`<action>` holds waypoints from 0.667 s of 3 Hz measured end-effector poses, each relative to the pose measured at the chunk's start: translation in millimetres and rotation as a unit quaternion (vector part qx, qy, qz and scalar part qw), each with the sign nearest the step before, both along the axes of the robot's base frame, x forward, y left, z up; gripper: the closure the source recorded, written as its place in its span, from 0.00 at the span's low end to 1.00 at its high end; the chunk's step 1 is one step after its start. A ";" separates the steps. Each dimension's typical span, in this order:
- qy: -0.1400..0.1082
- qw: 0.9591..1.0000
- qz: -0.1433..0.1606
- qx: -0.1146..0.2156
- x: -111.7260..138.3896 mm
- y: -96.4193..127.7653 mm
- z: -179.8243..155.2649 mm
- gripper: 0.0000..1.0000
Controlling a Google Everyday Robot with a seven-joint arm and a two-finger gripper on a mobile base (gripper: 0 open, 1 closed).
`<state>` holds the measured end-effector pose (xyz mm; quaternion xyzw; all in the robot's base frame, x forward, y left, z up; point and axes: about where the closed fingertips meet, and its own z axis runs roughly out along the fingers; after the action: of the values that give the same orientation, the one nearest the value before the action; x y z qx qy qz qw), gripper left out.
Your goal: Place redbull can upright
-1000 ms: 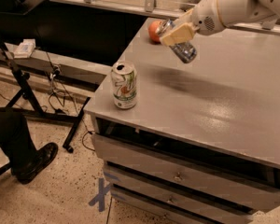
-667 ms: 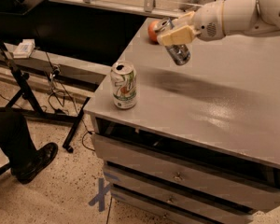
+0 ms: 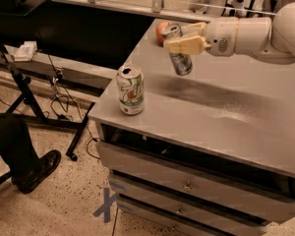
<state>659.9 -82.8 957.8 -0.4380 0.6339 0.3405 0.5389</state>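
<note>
The redbull can [image 3: 181, 63] is caught in the gripper [image 3: 177, 37], whose two cream fingers [image 3: 187, 45] are clamped across its upper part. The silver top shows just past the fingers on the far side. The blue-and-silver body hangs down below them.

In the camera view, the one view there is, the can's pose has changed over the last second. It was slung at a clear slant under the fingers and higher over the grey table [image 3: 226, 112]. It now stands much nearer to vertical, with only a slight lean of its top away from the arm. It has also come a little down and towards the table's left edge. Its base sits close above the dark shadow on the tabletop, and I cannot tell whether it touches the surface.

Beyond the fingers, half hidden by the can's top, lies a round orange fruit [image 3: 159, 30]. Below and to the left of the fingers, well apart, the white-and-green soda can [image 3: 130, 90] stands upright near the table's front corner. Lower down are drawer fronts, and on the floor a blue tape cross [image 3: 107, 205] and someone's dark shoe [image 3: 35, 167].

As I judge it, the righting is almost done. What is left is to take out the last lean, settle the base flat on the table, and only then let the fingers part. Letting go too soon on a tilted base could tip so slim a can.
</note>
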 end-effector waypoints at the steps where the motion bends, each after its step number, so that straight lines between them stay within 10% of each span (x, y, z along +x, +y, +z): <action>1: 0.005 0.999 0.001 0.035 -6.0 -0.4 -11.0 1.00; 2: 0.004 0.998 0.002 0.068 -7.5 6.6 -15.4 1.00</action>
<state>652.4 -76.1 942.4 -0.4000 0.6105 0.3861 0.5641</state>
